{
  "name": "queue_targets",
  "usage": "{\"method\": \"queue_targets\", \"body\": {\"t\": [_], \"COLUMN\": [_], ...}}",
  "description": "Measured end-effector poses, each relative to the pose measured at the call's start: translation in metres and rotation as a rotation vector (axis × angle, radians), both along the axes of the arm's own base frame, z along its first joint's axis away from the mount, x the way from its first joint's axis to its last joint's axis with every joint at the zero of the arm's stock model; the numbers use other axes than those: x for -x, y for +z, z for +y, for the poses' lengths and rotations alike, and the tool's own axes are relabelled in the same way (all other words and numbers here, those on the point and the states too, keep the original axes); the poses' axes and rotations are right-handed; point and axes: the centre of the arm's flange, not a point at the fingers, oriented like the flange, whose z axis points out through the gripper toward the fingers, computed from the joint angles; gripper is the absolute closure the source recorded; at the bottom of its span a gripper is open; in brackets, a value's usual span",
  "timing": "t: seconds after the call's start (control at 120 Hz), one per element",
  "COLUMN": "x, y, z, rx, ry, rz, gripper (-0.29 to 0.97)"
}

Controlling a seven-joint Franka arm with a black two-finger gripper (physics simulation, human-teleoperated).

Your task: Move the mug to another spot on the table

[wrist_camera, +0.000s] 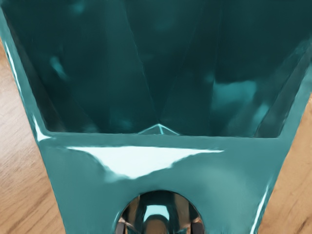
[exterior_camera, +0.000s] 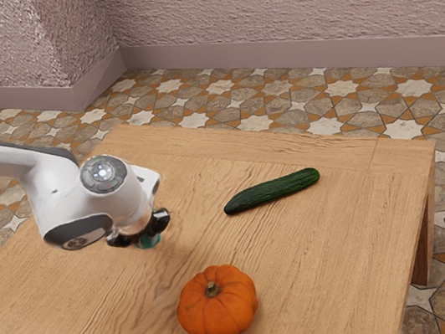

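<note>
Behind the pumpkin [exterior_camera: 217, 303], toward the exterior view's left, the teal mug [exterior_camera: 148, 241] sits low at the table [exterior_camera: 348, 266] with the tool [exterior_camera: 143, 233] right down over it. The arm's white wrist covers most of both, so I cannot tell whether the tool is open or closed on the mug, nor whether the mug's base rests on the wood.

The wrist view looks straight down into the mug [wrist_camera: 156, 73], so it stands upright with its long axis vertical and its mouth facing up at the hand. Its handle [wrist_camera: 158, 217] loops out from the wall on the side nearest the wrist camera.

The risks I see:
- The glossy, angled walls could slip from a hold that is shallow or off-centre, tipping the mug during the lift.
- A low carry toward the pumpkin could knock into it. The cucumber [exterior_camera: 272, 190], beyond the pumpkin toward the exterior view's right, could be hit the same way.
- Setting the mug down tilted could topple it.
</note>
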Motion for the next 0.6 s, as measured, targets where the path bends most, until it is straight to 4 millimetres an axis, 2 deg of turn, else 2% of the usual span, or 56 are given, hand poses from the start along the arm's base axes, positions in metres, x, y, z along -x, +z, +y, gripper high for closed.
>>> {"method": "queue_targets", "body": {"t": [0.067,0.125,0.167,0.3,0.6], "x": [-0.001,-0.001,-0.001,-0.002,-0.002], "y": [-0.003,-0.006,-0.008,-0.013,-0.020], "z": [0.051,0.066,0.060,0.020,-0.003], "rx": [0.007,0.012,0.015,0.026,0.031], "ry": [0.107,0.144,0.135,0.064,0.023], "rz": [-0.001,0.001,0.000,0.001,-0.009], "gripper": [0.63,0.63,0.63,0.64,0.67]}}
